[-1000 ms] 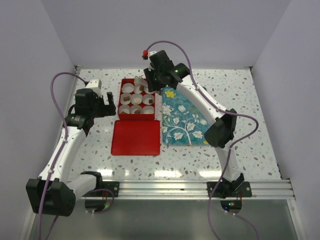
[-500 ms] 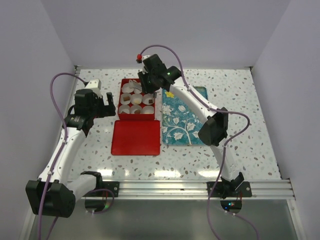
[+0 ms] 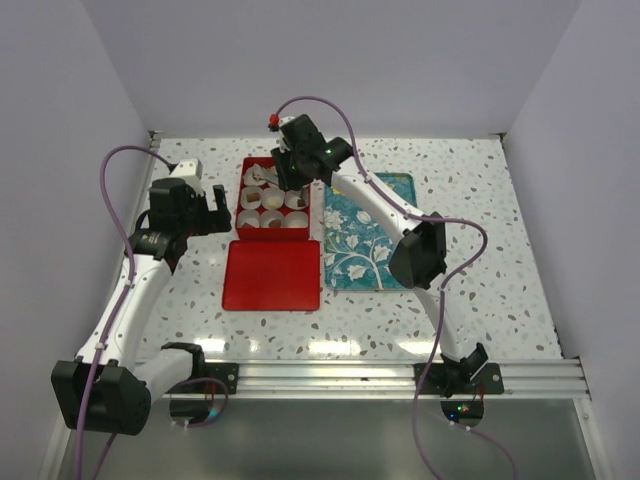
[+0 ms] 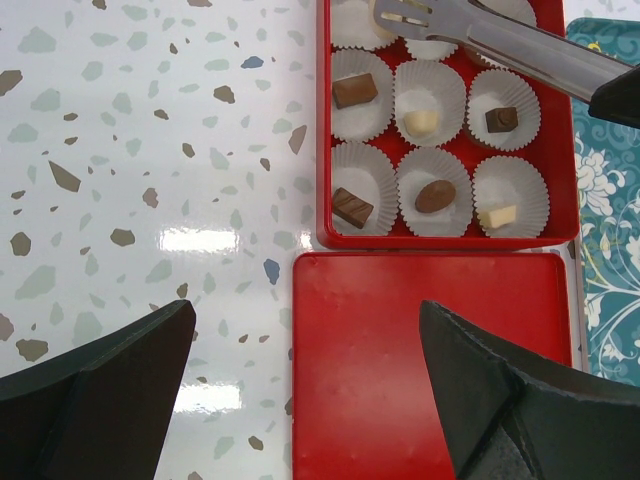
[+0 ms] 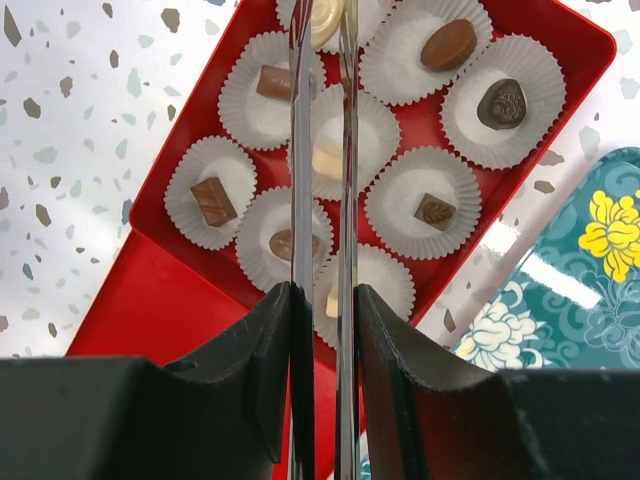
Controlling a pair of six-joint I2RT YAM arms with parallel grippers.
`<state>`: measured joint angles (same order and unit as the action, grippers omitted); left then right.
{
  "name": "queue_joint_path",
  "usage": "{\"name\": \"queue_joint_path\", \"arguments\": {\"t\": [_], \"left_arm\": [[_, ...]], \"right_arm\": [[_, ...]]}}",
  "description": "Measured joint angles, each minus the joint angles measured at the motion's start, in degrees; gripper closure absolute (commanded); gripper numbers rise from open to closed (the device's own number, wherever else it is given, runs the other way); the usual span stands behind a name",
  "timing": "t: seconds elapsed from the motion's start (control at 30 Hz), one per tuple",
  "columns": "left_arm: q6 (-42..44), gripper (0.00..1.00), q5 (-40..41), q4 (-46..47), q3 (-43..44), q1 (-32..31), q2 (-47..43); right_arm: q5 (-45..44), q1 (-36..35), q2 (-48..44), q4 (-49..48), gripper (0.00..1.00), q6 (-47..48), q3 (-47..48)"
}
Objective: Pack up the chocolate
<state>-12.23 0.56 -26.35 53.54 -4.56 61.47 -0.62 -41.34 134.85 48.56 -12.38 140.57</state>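
- The speckled desk (image 3: 480, 170) holds it all.
- A teal tray (image 3: 365, 250) lies by the right side of the red box (image 4: 322, 130), near the desk's far edge.
- The red lid (image 3: 272, 275) touches the box's near side.
- The left tool (image 3: 213, 212) hangs spread wide, left of the box.
- The right tool (image 5: 322, 295) pinches metal tongs (image 5: 297, 150).
- White paper cups (image 5: 395, 190) fill the box.
- The chocolate (image 5: 448, 44) sits one to a cup.
- The tong tips squeeze a cream piece (image 5: 325, 20) over the back row.

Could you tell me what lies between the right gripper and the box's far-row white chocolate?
Metal tongs, clamped in the right gripper, reach the white chocolate over paper cups: right wrist view.
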Motion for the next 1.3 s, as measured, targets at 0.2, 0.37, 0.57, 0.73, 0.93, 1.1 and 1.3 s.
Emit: {"name": "queue_joint_path", "arguments": {"t": [0.2, 0.37, 0.57, 0.73, 0.93, 1.1, 1.3], "left_arm": [[0.00, 0.00, 0.00, 0.00, -0.02, 0.00, 0.00], [0.00, 0.00, 0.00, 0.00, -0.02, 0.00, 0.02], [0.00, 0.00, 0.00, 0.02, -0.02, 0.00, 0.68], [0.00, 0.00, 0.00, 0.04, -0.02, 0.00, 1.44], [0.00, 0.00, 0.02, 0.09, -0.02, 0.00, 2.25], [0.00, 0.00, 0.02, 0.09, -0.02, 0.00, 2.43], [0.00, 0.00, 0.02, 0.09, -0.02, 0.00, 2.60]], "right_arm": [[0.15, 0.00, 1.07, -0.63, 0.70, -0.33, 0.85], [0.15, 0.00, 1.66, -1.44, 0.68, -0.46, 0.87], [0.09, 0.00, 1.81, -3.32, 0.67, -0.66, 0.90], [-0.07, 0.00, 1.84, -4.09, 0.61, -0.70, 0.90], [-0.31, 0.00, 2.03, -4.81, 0.58, -0.70, 0.90], [-0.35, 0.00, 2.47, -4.94, 0.60, -0.70, 0.96], [-0.52, 0.04, 2.64, -5.42, 0.62, -0.70, 0.92]]}}
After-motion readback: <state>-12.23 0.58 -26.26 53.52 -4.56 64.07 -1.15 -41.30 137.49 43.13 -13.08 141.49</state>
